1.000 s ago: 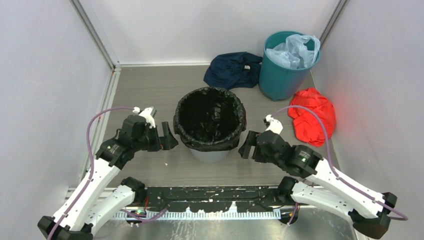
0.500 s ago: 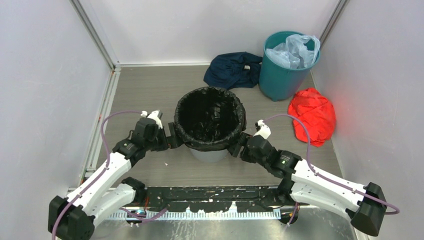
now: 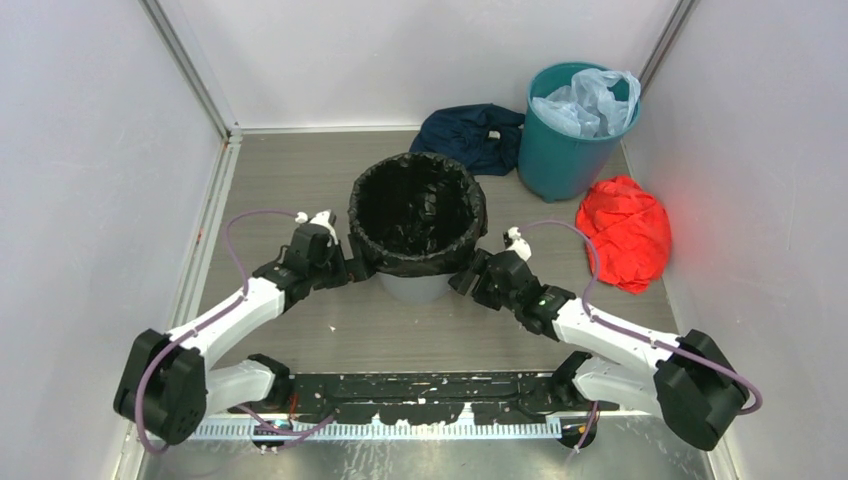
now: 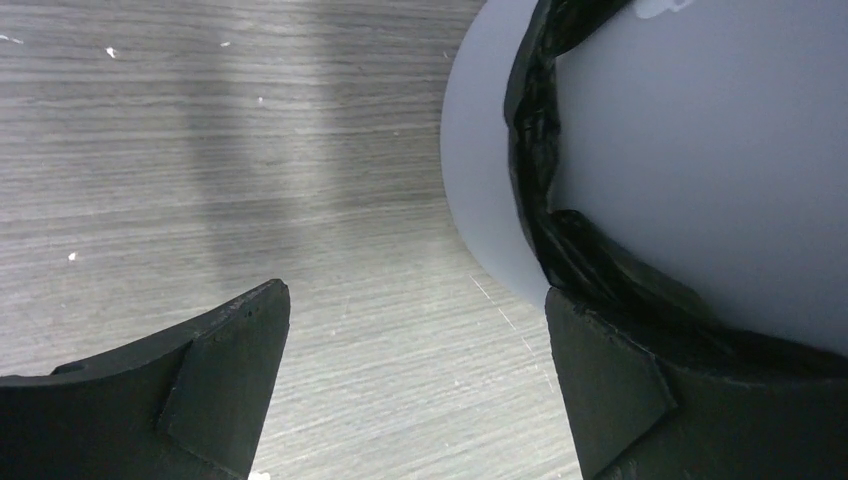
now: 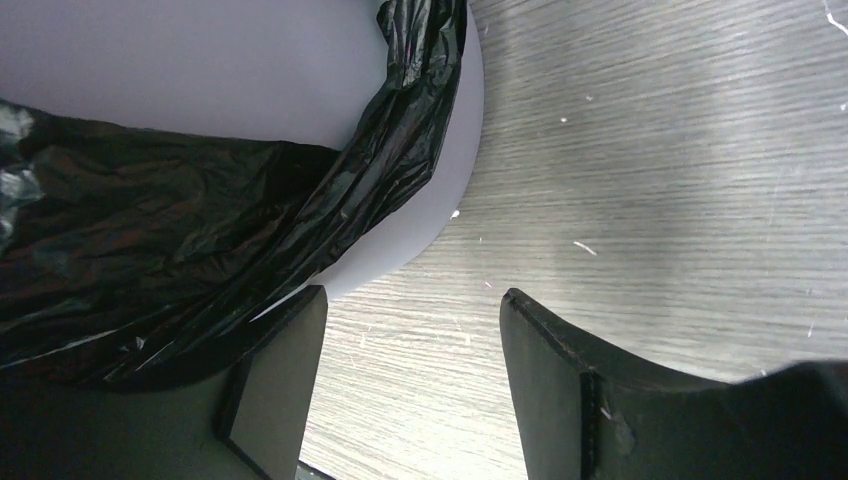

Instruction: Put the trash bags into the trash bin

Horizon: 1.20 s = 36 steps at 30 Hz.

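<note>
The glossy black trash bag (image 3: 418, 212) lines the light grey trash bin (image 3: 418, 288) at the table's middle, its edge folded over the rim. My left gripper (image 3: 352, 270) is open at the bin's left side, below the bag's hem. In the left wrist view the bin wall (image 4: 700, 150) and the bag's hem (image 4: 540, 180) lie beside the right finger (image 4: 620, 380). My right gripper (image 3: 462, 280) is open at the bin's right side. In the right wrist view the bag (image 5: 180, 230) hangs over the bin (image 5: 200, 70) by the left finger (image 5: 275, 380).
A teal-green bin (image 3: 565, 150) holding a pale blue plastic bag (image 3: 590, 100) stands at the back right. A red cloth bundle (image 3: 625, 230) lies in front of it, slightly to the right. A dark blue cloth (image 3: 465, 138) lies behind the grey bin. Walls close in the left, back and right.
Both arms have stretched forward and inward. Both open grippers have come from beside the bin up against its sides under the bag's folded edge.
</note>
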{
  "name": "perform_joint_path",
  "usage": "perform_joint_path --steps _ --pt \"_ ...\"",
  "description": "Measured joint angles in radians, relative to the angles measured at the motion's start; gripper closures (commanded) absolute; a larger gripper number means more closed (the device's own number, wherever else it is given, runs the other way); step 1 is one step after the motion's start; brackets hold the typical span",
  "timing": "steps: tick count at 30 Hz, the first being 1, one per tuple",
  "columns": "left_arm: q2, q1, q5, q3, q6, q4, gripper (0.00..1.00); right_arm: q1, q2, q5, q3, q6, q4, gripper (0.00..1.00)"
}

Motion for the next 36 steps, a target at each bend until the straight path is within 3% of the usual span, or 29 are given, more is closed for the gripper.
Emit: perform_joint_path --steps 5,10,16,23,29,36 --pt "0.106 0.0 -0.023 0.061 0.005 0.013 0.0 -0.074 0.041 -0.075 0.022 -0.053 0.023 0.3" --pt "0.145 0.0 -0.032 0.135 0.008 0.008 0.0 -0.122 0.032 -0.146 0.11 -0.107 -0.082 0.3" --pt "0.055 0.0 -0.025 0.144 0.003 -0.051 0.0 -0.121 -0.152 -0.183 0.244 -0.194 -0.419 0.3" --pt "-0.112 0.0 -0.024 0.161 0.005 -0.192 0.0 -0.121 -0.242 -0.117 0.598 -0.298 -0.779 0.27" --pt "-0.165 0.0 -0.026 0.275 0.041 -0.356 0.0 -0.121 -0.072 0.008 0.956 -0.414 -0.909 0.27" --pt "0.029 0.0 -0.037 0.79 0.2 -0.57 0.0 -0.127 0.298 0.068 1.207 -0.513 -0.926 0.27"
